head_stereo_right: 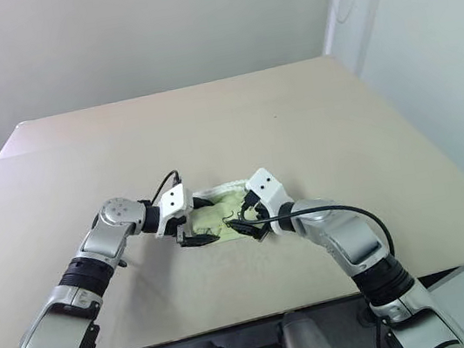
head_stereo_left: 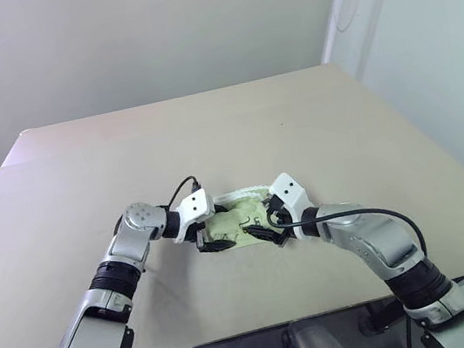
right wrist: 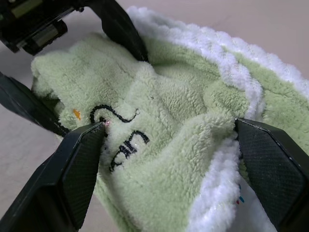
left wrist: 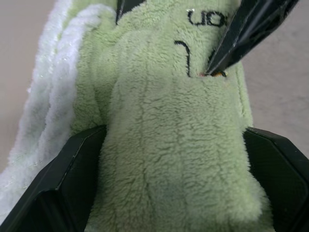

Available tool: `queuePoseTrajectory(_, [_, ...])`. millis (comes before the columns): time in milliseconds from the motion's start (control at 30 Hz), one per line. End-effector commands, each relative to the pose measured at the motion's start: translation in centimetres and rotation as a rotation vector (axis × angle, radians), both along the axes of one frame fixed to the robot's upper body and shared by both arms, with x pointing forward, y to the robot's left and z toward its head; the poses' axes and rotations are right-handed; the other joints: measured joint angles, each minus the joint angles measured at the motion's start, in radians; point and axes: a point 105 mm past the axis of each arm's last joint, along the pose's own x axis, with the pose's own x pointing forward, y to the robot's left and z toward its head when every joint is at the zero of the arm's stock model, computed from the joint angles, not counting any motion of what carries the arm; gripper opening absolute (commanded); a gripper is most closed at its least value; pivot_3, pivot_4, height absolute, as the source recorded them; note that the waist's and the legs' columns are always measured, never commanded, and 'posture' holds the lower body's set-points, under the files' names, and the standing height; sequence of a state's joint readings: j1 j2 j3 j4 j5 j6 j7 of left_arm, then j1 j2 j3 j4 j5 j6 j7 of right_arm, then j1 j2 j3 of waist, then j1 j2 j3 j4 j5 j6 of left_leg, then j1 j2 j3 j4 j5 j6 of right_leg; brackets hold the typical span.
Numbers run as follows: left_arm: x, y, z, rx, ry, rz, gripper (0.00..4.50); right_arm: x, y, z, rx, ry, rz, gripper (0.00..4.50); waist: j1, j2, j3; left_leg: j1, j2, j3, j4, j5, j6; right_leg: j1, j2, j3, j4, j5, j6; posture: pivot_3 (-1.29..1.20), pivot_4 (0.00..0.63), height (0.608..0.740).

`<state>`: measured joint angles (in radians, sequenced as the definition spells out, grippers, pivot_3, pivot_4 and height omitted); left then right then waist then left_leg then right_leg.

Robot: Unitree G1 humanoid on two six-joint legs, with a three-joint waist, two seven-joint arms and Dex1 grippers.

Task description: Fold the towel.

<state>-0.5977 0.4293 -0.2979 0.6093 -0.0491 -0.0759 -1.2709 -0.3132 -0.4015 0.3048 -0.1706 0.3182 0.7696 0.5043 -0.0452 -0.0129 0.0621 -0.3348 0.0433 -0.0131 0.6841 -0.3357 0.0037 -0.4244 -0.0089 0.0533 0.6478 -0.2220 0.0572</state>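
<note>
- Towel (head_stereo_left: 237, 218): a small, bunched-up piece of light yellow-green terry cloth, fluffy and ribbed in soft ridges, lying on the table near its front edge, between the two grippers.
- Along its far side runs a thick white stitched edging (right wrist: 227, 58), nubbly and rope-like, stacked in two or three layers where the cloth is doubled over.
- A dark embroidered mark (right wrist: 120, 130), thin curling black thread lines, sits on the upper face of the towel.
- On the left, the left gripper (head_stereo_left: 216, 243) comes in from the side, angled down toward the table. Its two black, faceted plastic fingers (left wrist: 67, 183) stand wide apart with a raised fold of the plush cloth filling the space between them; both inner faces touch the pile, so the fold seems to be held across a wide spread.
- On the right, the right gripper (head_stereo_left: 263, 232) reaches in from the opposite side, also tipped downward. Its black fingers (right wrist: 270, 164), finely textured on the pads, are spread just as wide, one tip pressed at the embroidered mark and the other against the green pile beside the white edging, with a hump of cloth between.
- The two grippers' fingertips are very near each other over the towel; one tip of the right one reaches close to the left one's fingers.
- The table (head_stereo_left: 311, 117) is a broad, smooth, matte beige surface with a faint seam across its left part.
</note>
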Motion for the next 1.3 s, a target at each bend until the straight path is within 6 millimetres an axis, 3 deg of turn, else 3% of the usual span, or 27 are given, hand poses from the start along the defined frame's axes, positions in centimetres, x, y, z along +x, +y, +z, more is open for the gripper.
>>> queuePoseTrajectory(33, [0.2,-0.4,2.7,-0.133,0.034,-0.010,4.48,0.2,-0.4,1.0,0.012,-0.020,0.004,4.50,0.000,0.000,0.000,-0.001,0.000,0.000,0.000,0.000,0.000,0.000,0.000,0.000,0.000,0.000,0.000,0.00,0.000,0.712])
queuePoseTrajectory(167, [-1.6,-0.1,5.4,-0.220,0.169,-0.110,4.48,0.2,-0.8,2.0,0.042,-0.017,0.012,4.50,-0.001,0.000,0.000,-0.003,0.000,0.000,0.000,0.000,0.000,-0.002,0.000,0.000,-0.001,0.000,0.000,0.00,0.000,0.712])
queuePoseTrajectory(267, [-2.8,1.3,6.7,-0.200,0.195,-0.166,4.48,-0.2,-1.1,3.9,0.097,-0.045,0.045,4.50,-0.006,0.000,0.000,-0.003,0.000,0.000,0.000,0.000,0.000,-0.003,0.000,0.000,-0.001,0.000,0.000,0.00,0.000,0.712])
queuePoseTrajectory(400, [-2.1,3.5,8.3,-0.185,0.177,-0.107,4.48,-1.3,-1.2,6.5,0.127,-0.103,0.138,4.50,-0.013,0.000,0.001,-0.003,0.000,-0.001,-0.001,0.000,0.000,-0.003,0.000,0.000,-0.001,-0.001,0.000,0.00,0.000,0.712])
queuePoseTrajectory(600, [-1.9,7.0,8.6,-0.126,0.107,-0.020,4.48,-2.8,-0.5,7.9,0.029,-0.217,0.298,4.50,-0.026,0.000,0.001,-0.002,0.000,-0.002,-0.001,0.000,0.000,-0.004,0.000,-0.001,-0.001,-0.001,0.000,0.00,0.000,0.712])
queuePoseTrajectory(700, [-1.8,7.9,8.5,-0.115,0.080,0.037,4.48,-3.3,-0.1,7.5,-0.080,-0.268,0.378,4.50,-0.025,0.000,0.001,-0.002,0.000,-0.001,-0.001,0.000,0.000,-0.005,0.000,0.000,-0.002,-0.001,0.000,0.00,0.000,0.712])
queuePoseTrajectory(867, [-1.5,7.7,8.3,-0.141,0.052,0.092,4.48,-2.8,0.4,5.9,-0.231,-0.338,0.461,4.50,-0.020,-0.001,0.002,-0.002,0.000,-0.002,-0.001,0.000,0.000,-0.008,0.000,-0.001,-0.002,-0.001,0.000,0.00,0.000,0.712])
queuePoseTrajectory(1067, [-1.6,6.6,8.5,-0.174,0.009,0.085,4.48,-1.9,0.9,3.1,-0.362,-0.403,0.517,4.50,-0.022,-0.001,0.002,-0.003,0.000,-0.001,-0.001,0.000,0.000,-0.008,0.000,-0.001,-0.003,-0.001,0.000,0.00,0.000,0.712])
queuePoseTrajectory(1300, [-1.5,4.7,9.7,-0.178,-0.021,0.080,4.48,-0.7,1.1,1.9,-0.420,-0.462,0.491,4.50,-0.023,-0.002,0.002,-0.003,0.000,-0.001,-0.001,0.000,0.000,-0.008,0.000,-0.001,-0.002,-0.001,0.000,0.00,0.000,0.712])
